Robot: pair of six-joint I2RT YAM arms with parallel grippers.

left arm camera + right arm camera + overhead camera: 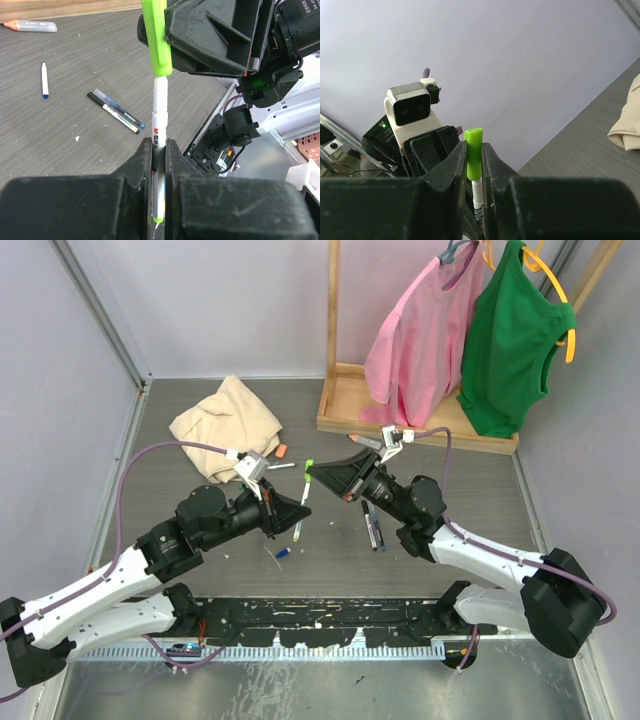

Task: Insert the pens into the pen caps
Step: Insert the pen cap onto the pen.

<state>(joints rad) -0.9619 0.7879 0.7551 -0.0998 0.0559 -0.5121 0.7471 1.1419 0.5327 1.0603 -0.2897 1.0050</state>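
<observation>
Left wrist view: left gripper (159, 152) clenched on slim white-barrelled marker pen (160, 107), held above worktop (60, 130) centre. Right gripper (474, 155) clamps lime-green plastic cap (156, 40) in line over the tip, ready for pushing together.

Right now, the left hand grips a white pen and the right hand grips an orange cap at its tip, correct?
No: the cap in the right hand is lime green, not orange, as the right wrist view shows. The left hand does grip the white pen.
</observation>
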